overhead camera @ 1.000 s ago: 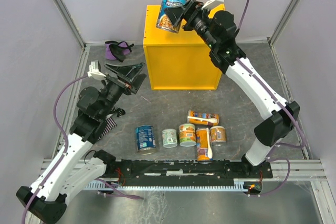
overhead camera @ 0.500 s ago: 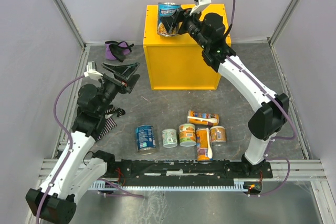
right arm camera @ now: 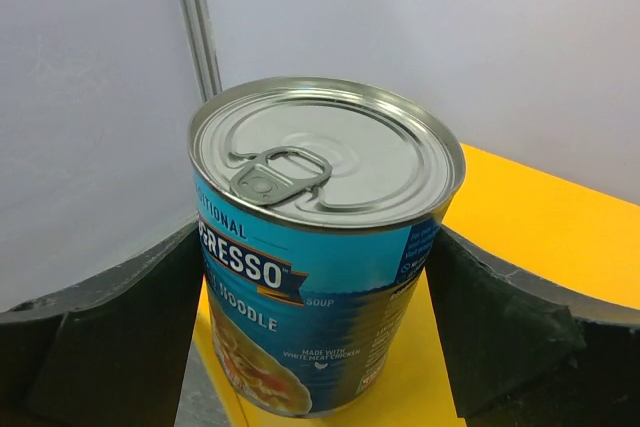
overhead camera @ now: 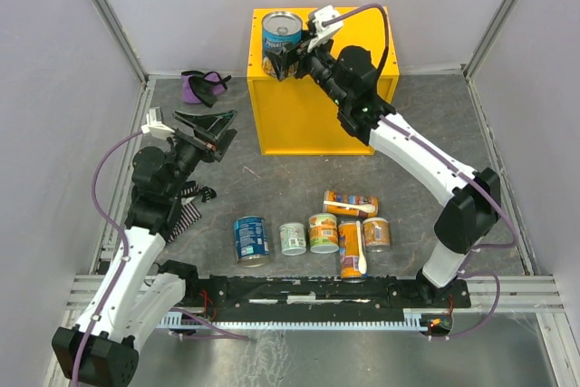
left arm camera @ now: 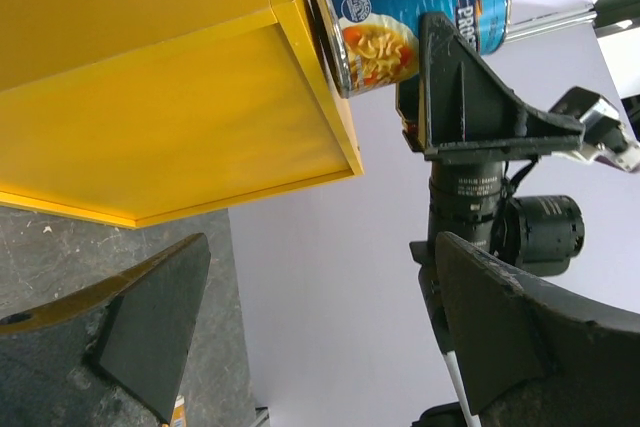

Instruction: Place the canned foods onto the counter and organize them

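A blue-labelled can [overhead camera: 281,36] [right arm camera: 320,247] [left arm camera: 415,7] with a silver pull-tab top stands upright at the front left corner of the yellow counter [overhead camera: 313,106] [right arm camera: 540,237] [left arm camera: 150,97]. My right gripper [overhead camera: 285,59] [right arm camera: 320,337] is shut on it, one black finger on each side. My left gripper [overhead camera: 230,130] [left arm camera: 320,327] hangs open and holds nothing, above the floor to the left of the counter. On the floor near the arm bases lie a second blue can [overhead camera: 251,239], a pale-green can [overhead camera: 292,238], a short orange can [overhead camera: 323,232] and tall orange cans [overhead camera: 351,202] with white spoons.
A purple cloth bundle [overhead camera: 204,85] lies at the back left corner. A striped cloth [overhead camera: 188,215] sits under my left arm. Pale walls close in the floor on three sides. The counter stands against the back wall.
My right arm has carried the blue can left and down, turning it from tilted to upright at the counter's front left corner. The left arm has drifted slightly left.
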Robot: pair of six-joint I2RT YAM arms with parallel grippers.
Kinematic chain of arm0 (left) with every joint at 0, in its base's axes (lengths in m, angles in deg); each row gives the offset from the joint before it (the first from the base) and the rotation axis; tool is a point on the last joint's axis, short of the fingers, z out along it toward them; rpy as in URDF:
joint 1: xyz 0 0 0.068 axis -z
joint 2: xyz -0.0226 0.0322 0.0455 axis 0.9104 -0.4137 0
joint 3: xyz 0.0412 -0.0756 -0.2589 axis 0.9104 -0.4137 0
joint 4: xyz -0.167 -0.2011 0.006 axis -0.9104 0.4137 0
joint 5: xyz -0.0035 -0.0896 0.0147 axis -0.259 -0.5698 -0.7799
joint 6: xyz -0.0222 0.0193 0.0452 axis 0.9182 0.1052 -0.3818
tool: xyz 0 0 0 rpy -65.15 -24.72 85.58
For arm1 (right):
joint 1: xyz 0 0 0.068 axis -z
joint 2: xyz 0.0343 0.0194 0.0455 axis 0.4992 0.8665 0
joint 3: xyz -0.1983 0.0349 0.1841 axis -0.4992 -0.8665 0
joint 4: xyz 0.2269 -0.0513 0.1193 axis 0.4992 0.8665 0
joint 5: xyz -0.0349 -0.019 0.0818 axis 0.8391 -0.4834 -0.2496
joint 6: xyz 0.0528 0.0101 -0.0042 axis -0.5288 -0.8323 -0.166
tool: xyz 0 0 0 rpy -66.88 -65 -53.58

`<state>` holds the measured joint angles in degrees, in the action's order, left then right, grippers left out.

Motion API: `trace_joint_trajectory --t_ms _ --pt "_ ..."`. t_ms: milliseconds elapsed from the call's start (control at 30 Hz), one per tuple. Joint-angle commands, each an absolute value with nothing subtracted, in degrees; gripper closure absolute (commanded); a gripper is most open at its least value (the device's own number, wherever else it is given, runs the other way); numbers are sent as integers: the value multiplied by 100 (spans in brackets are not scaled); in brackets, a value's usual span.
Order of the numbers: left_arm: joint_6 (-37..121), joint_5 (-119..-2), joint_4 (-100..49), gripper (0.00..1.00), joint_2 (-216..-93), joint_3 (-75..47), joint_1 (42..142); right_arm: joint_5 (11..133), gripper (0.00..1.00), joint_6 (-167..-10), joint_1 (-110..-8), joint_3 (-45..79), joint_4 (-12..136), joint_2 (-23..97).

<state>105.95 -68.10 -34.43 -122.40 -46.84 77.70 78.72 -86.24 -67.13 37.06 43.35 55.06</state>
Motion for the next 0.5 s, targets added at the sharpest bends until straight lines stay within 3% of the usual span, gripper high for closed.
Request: trace_joint_trajectory --t_ms 0,167,467 --pt "10290 -6991 -3604 1 -12182 -4637 7693 8183 98 -8281 -6957 3419 3762 5100" --pt "10351 -6973 -3549 0 -12235 -4557 7615 8443 98 -8394 -6955 3352 3914 5170" --pt "10447 -6954 -3754 0 -12437 -4495 7465 8700 98 -8207 -6926 4381 4742 5902"
